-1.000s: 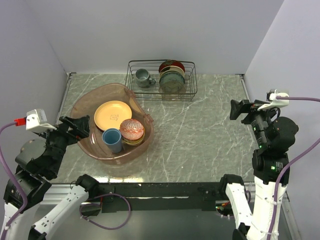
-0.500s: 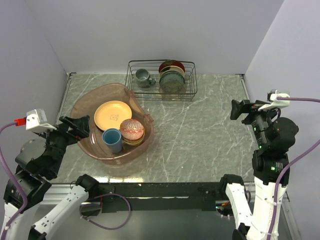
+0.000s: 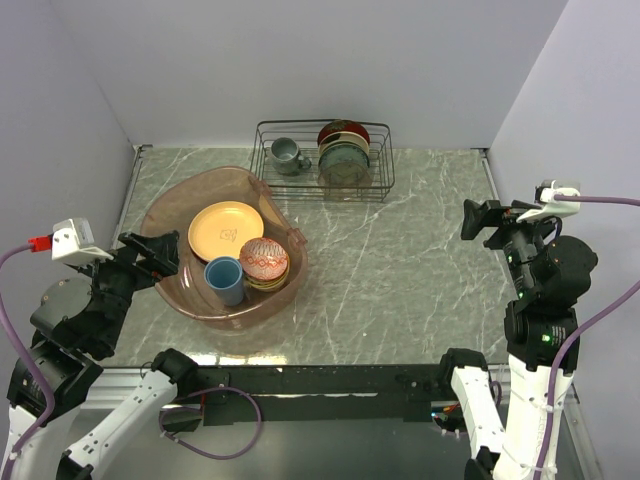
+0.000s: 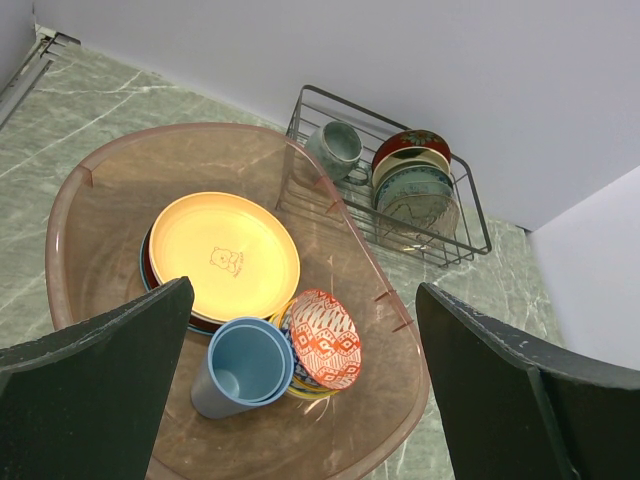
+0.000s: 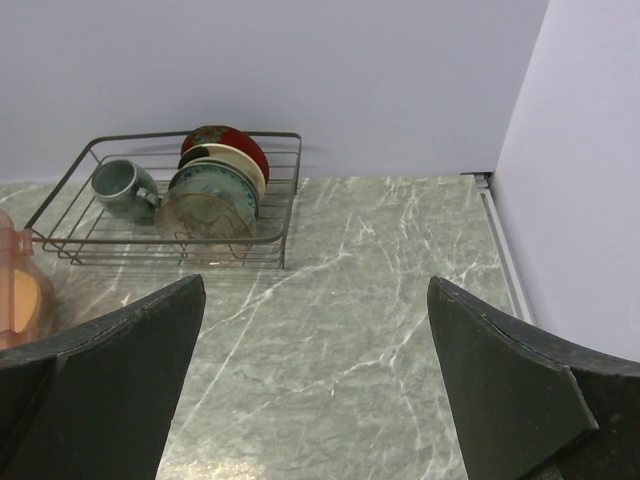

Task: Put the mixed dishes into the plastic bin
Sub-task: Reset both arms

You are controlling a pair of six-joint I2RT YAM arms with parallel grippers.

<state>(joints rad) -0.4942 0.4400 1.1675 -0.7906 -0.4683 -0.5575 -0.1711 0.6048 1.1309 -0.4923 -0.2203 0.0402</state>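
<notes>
Already lying in plastic bin (image 4: 120,170) on left part of marble table (image 3: 400,280): yellow-orange plate (image 4: 222,255) atop a plate stack, nested light-blue cups (image 4: 240,365) just beside red-patterned bowl (image 4: 325,340). Left gripper (image 3: 150,254) hovering at bin's near-left rim, fingers spread wide, gripping nothing. Right gripper (image 3: 478,220) raised over right side, well apart from bin, likewise spread and empty. Behind bin, wire rack (image 3: 325,185) with grey mug (image 3: 287,154) and upright plates (image 3: 344,155).

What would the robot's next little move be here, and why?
Probably just rest both arms, I'd judge: the yellow-orange plate, light-blue cups and red-patterned bowl already sit inside the plastic bin, and the left gripper and right gripper are open and empty.
</notes>
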